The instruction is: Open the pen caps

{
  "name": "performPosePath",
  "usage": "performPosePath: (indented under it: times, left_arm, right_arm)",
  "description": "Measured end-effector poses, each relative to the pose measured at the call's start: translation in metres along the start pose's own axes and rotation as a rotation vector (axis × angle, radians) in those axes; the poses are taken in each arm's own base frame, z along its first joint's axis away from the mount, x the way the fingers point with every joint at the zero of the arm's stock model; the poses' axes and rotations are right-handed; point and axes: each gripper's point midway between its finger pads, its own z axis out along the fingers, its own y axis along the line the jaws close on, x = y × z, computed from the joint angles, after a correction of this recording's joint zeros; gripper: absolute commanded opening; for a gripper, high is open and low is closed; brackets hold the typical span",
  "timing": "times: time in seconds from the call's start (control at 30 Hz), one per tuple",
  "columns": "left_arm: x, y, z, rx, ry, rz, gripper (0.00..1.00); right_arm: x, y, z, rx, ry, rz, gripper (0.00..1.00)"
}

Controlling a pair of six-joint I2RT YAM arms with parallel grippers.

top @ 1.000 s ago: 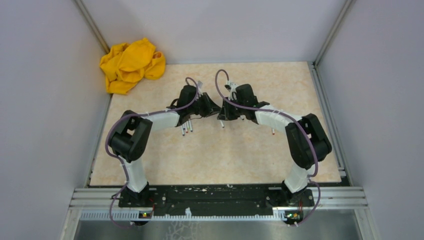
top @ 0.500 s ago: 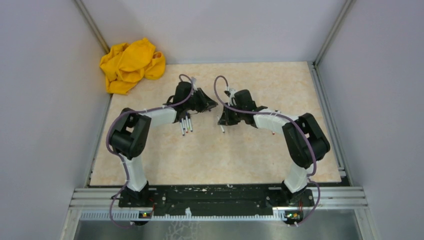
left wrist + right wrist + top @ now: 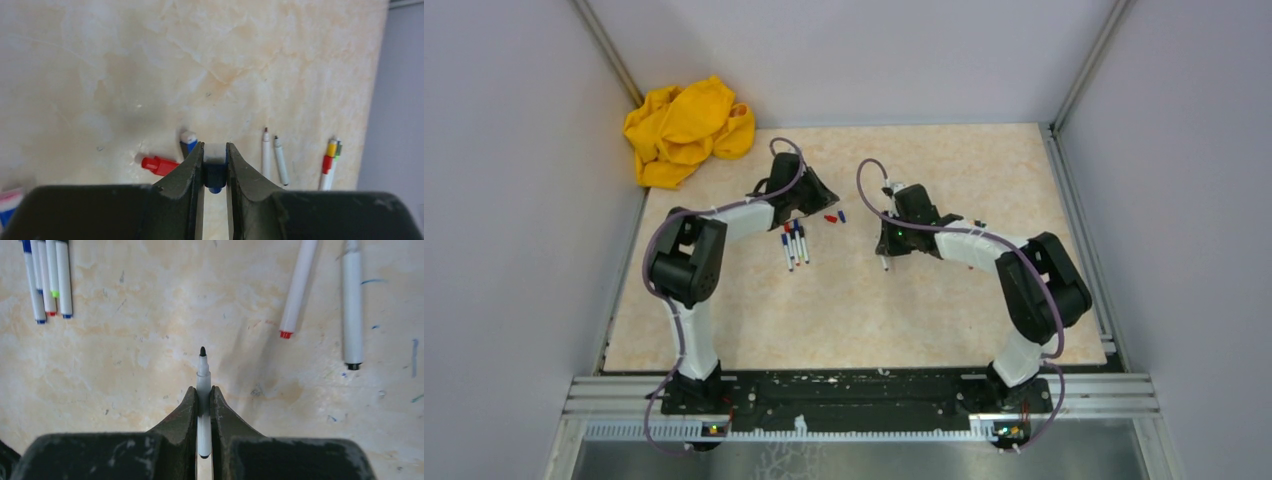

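My left gripper is shut on a dark blue pen cap with a pale end and holds it above the table; it also shows in the top view. My right gripper is shut on an uncapped white-grey pen with a black tip; it also shows in the top view. A loose red cap and a loose blue cap lie on the table between the grippers. Two uncapped pens lie beyond them.
Several pens lie in a row below the left gripper. Two more pens lie to the right of my right gripper. A crumpled yellow cloth sits at the far left corner. Grey walls enclose the table.
The two grippers, close together one second ago, have drawn apart: the left one back toward the far left with the cap, the right one nearer with the bare pen. The loose caps now show.
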Motion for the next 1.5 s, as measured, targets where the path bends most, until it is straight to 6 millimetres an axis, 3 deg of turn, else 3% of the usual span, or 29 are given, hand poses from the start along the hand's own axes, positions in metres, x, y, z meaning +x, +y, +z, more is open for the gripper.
performPosePath:
  times: [0.2,0.5,1.1,1.2,1.33,1.5]
  left_arm:
    - [0.01,0.024,0.0,-0.152,-0.009,0.101,0.25]
    - [0.004,0.038,-0.003,-0.237,-0.039,0.167,0.36]
    - [-0.009,0.033,-0.003,-0.244,-0.079,0.193,0.38]
    - [-0.009,0.033,-0.003,-0.246,-0.08,0.193,0.4]
    - [-0.01,0.033,-0.003,-0.249,-0.084,0.192,0.46]
    - [-0.011,0.03,-0.004,-0.245,-0.089,0.191,0.48]
  right_arm:
    - [-0.036,-0.013,-0.012,0.128,-0.078,-0.035,0.0]
    - [-0.062,-0.037,-0.017,0.302,-0.099,-0.076,0.0]
    - [-0.057,-0.07,0.016,0.442,0.001,-0.152,0.0]
    - [-0.057,-0.07,0.018,0.442,0.006,-0.158,0.07]
    - [-0.059,-0.07,0.021,0.439,0.005,-0.166,0.25]
    - [-0.057,-0.071,0.023,0.439,0.011,-0.166,0.28]
